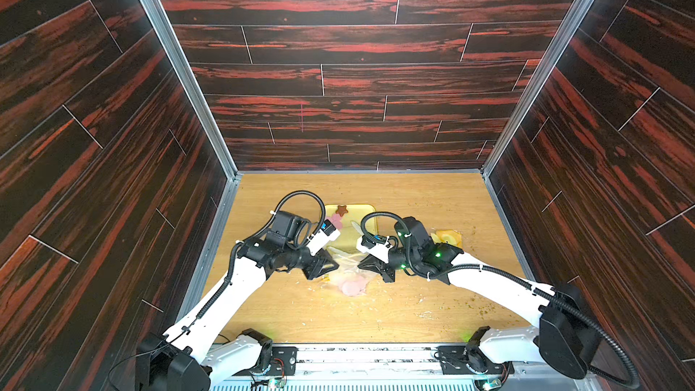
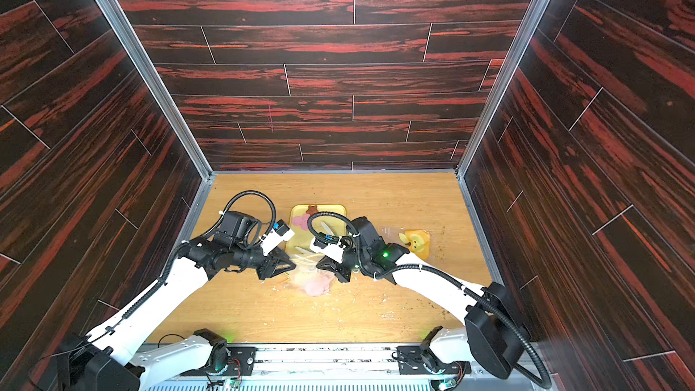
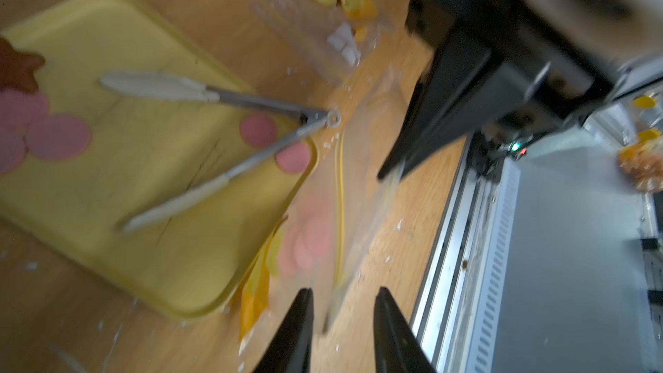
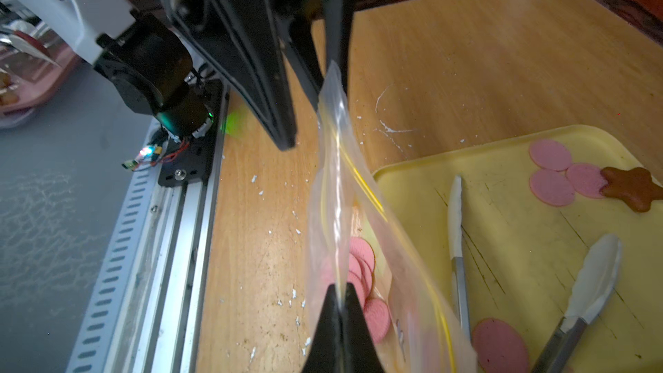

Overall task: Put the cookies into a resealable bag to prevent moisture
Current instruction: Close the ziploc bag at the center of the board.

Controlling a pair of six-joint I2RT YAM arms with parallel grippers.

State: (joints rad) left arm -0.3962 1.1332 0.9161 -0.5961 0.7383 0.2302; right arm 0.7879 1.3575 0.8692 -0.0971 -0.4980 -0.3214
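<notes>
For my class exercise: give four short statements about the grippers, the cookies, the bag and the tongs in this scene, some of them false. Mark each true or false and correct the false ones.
1. The right gripper is shut on the top edge of the clear bag. True.
2. All the pink cookies are inside the bag. False: some are in it, but several lie on the yellow tray.
3. The brown star cookie lies on the tray. True.
4. The left gripper holds the tongs. False: the tongs lie on the tray, and the left gripper's jaws stand apart by the bag.
</notes>
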